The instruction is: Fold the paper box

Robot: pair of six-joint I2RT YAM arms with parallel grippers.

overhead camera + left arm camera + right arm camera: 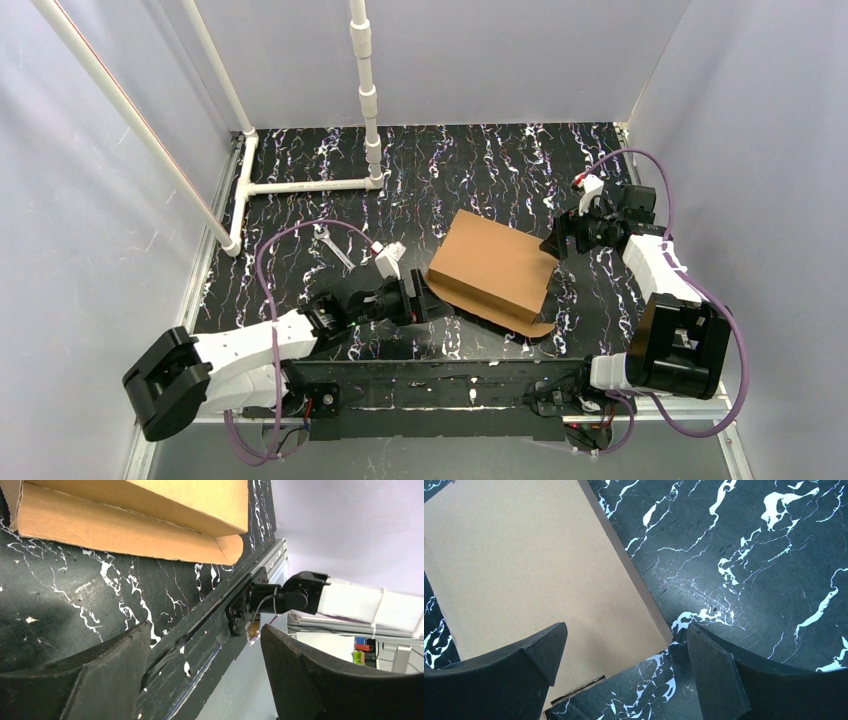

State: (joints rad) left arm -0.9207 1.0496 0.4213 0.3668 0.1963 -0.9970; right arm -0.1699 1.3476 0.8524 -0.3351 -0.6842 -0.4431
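Cardboard paper box lies on marbled black tabletop; left fingers and right fingers both spread wide, holding nothing.

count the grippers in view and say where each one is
2. The left gripper is beside the near-left corner of the paper box. The right gripper is by its right edge. Both are open and hold nothing. None seem hidden.

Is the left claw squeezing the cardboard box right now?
No, the left gripper is open with nothing between its jaws, and the box lies on the table beyond it.
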